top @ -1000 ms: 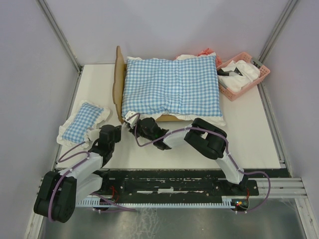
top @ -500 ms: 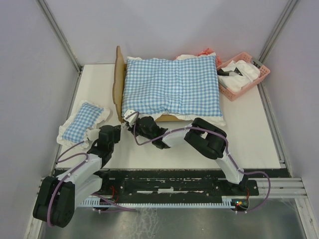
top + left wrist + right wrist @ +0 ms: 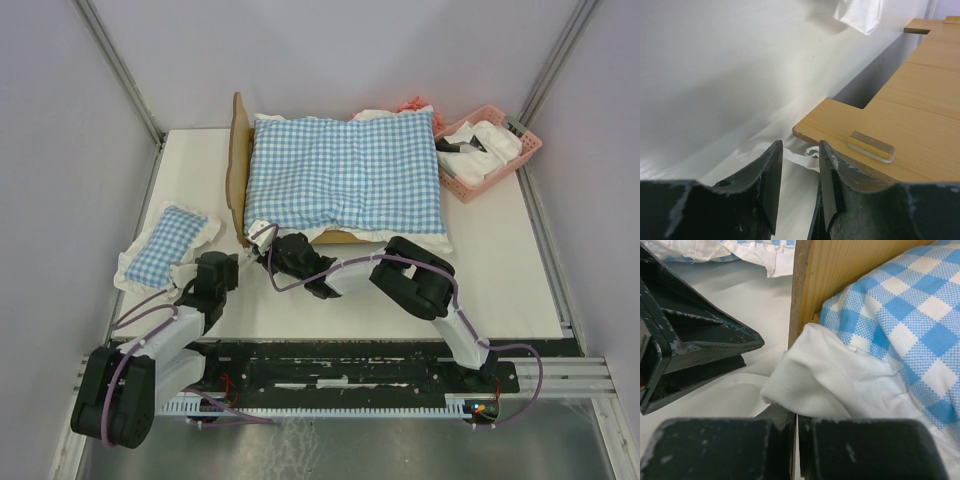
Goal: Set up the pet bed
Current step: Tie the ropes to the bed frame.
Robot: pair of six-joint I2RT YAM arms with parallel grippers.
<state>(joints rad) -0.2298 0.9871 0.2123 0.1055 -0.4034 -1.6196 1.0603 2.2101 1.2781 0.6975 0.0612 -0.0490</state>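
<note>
Placement of the small light-wood pet bed [image 3: 238, 160] with wavy headboard is mid-way on the white counter [image 3: 500, 270], its long axis laid left to right, headboard at the left end, a blue-and-white checked cushion [image 3: 345, 170] spread over it. Its near-left corner lies just beyond both grippers. The right gripper [image 3: 796, 422] is clamped on the cushion's white frill [image 3: 820, 385] there; the left gripper [image 3: 799, 170], just beside it, is held parted on nothing. The right arm is judged better placed for any tug.
</note>
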